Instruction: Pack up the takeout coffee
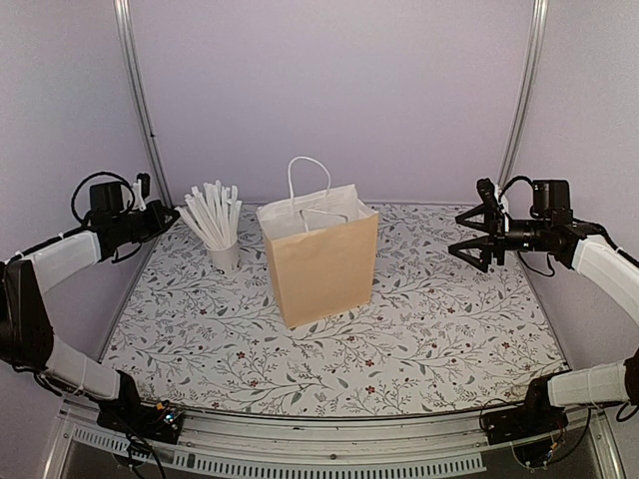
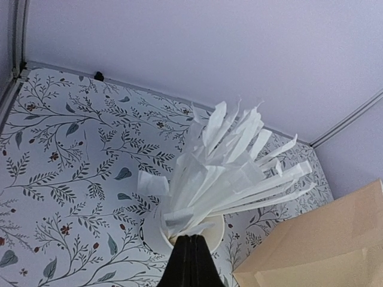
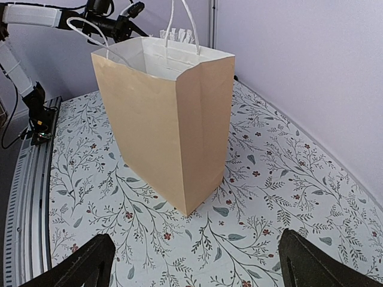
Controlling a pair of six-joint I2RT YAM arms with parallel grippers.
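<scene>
The black takeout coffee cup is not in view in any frame. A brown paper bag (image 1: 319, 257) with white handles stands open and upright in the middle of the table; it also shows in the right wrist view (image 3: 164, 122) and at the lower right of the left wrist view (image 2: 323, 251). My left gripper (image 1: 170, 215) is shut and empty, held in the air at the far left beside the white cup of sticks; it shows at the bottom of its wrist view (image 2: 191, 239). My right gripper (image 1: 471, 238) is open and empty, in the air at the right, pointing at the bag.
A white cup of white paper-wrapped sticks (image 1: 220, 235) stands left of the bag, and shows right above my left fingers in the left wrist view (image 2: 215, 173). The floral table cover (image 1: 399, 329) runs to metal rails at the walls and the front edge.
</scene>
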